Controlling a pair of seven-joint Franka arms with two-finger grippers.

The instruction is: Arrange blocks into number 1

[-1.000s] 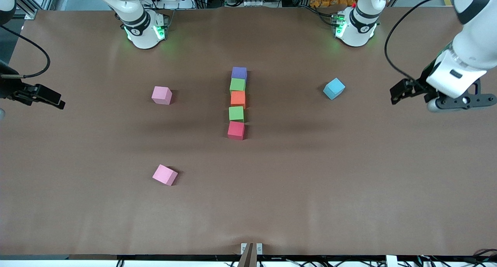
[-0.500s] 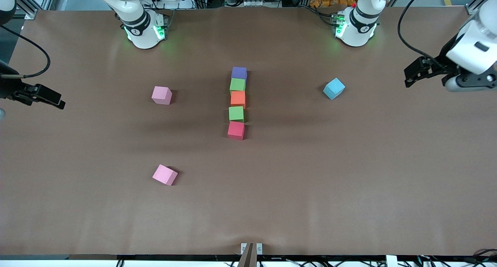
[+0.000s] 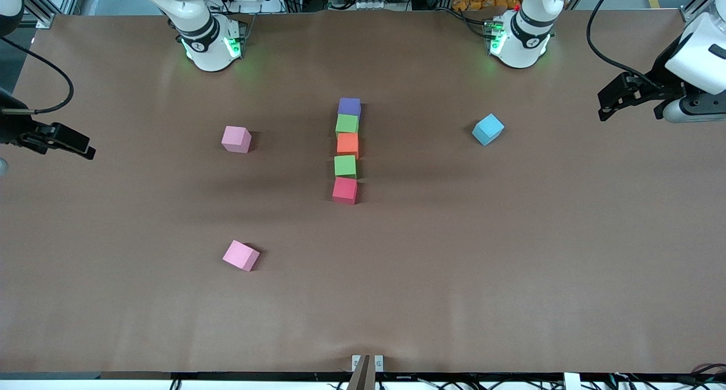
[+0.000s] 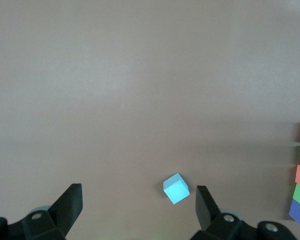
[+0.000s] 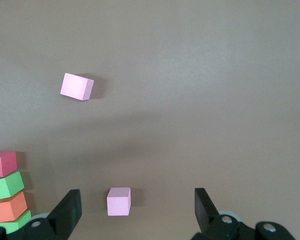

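Brown table (image 3: 510, 265) carries five lined-up blocks (image 3: 347, 150), apparently touching, plus three strays (image 3: 236, 139)

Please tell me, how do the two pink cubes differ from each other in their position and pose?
One pink cube lies farther from the front camera, level with the middle of the block column; the other pink cube lies nearer than the whole column. The farther cube sits almost square to the column; the nearer cube is turned at an angle. Both look the same in colour and size, and both lie toward the right arm's end.

No text, label, brand, number or sign can be read anywhere — not on the foam cubes, the table covering or the arms' housings; any markings there are too small to make out.
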